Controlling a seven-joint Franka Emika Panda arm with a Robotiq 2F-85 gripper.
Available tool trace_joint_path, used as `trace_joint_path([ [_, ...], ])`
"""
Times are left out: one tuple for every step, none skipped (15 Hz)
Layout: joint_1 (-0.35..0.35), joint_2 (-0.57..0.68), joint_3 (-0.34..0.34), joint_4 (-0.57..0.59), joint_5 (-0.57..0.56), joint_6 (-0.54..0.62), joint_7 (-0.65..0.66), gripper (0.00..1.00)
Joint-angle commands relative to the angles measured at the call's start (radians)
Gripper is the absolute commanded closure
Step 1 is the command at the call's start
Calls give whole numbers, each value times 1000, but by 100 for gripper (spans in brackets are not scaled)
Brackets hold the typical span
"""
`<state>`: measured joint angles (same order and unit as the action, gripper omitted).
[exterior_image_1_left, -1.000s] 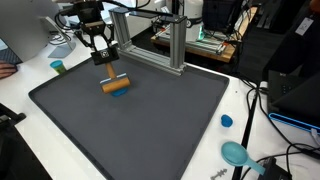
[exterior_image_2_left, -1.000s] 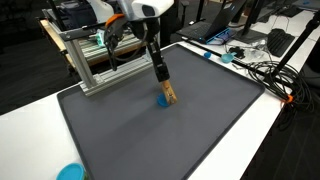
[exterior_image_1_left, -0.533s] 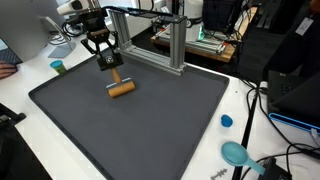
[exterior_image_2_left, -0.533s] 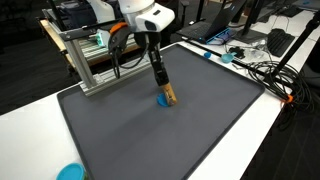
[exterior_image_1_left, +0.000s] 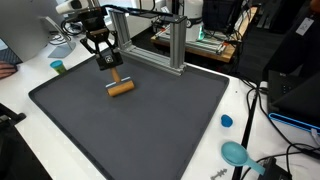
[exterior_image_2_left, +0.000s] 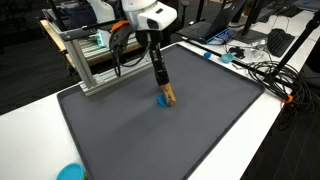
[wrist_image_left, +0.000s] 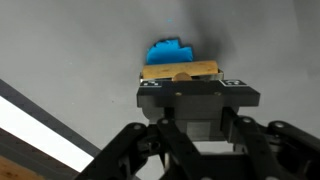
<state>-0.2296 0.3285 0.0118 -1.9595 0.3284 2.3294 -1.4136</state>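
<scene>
My gripper (exterior_image_1_left: 105, 56) (exterior_image_2_left: 157, 66) is shut on a black block with printed markers (wrist_image_left: 197, 95), the grip of a tool. The tool ends in a short wooden cylinder (exterior_image_1_left: 121, 87) (exterior_image_2_left: 169, 94) (wrist_image_left: 178, 70) that rests on the dark grey mat (exterior_image_1_left: 150, 130) (exterior_image_2_left: 150, 140). A small blue piece (exterior_image_2_left: 161, 100) (wrist_image_left: 168, 52) lies on the mat right against the far side of the wooden cylinder. In the wrist view the fingers clamp the block from both sides and hide its lower part.
An aluminium frame (exterior_image_1_left: 160, 40) (exterior_image_2_left: 95, 60) stands along the mat's back edge, close to the gripper. On the white table lie a small teal cup (exterior_image_1_left: 58, 67), a blue cap (exterior_image_1_left: 226, 121), a teal bowl (exterior_image_1_left: 236, 153) (exterior_image_2_left: 70, 172) and cables (exterior_image_2_left: 265, 70).
Over the past second the gripper and the wooden cylinder shifted slightly across the mat; in the last half second nothing visibly moved. The grip is unchanged.
</scene>
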Motion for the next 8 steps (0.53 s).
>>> trace_joint_path([
  [-1,-56,-4,0,-26,-45,-12,79],
  [-1,-66,-5,2,-28,-51,-14,79],
  [9,-74,-17,10,-59,-74,15,79],
  [23,-77,-29,18,-105,-96,51,79],
  [30,-76,-32,25,-134,-109,71,79],
  [35,-72,-32,35,-159,-129,83,79],
  [37,-66,-30,42,-170,-145,87,79],
  [40,-59,-25,48,-173,-153,86,79],
])
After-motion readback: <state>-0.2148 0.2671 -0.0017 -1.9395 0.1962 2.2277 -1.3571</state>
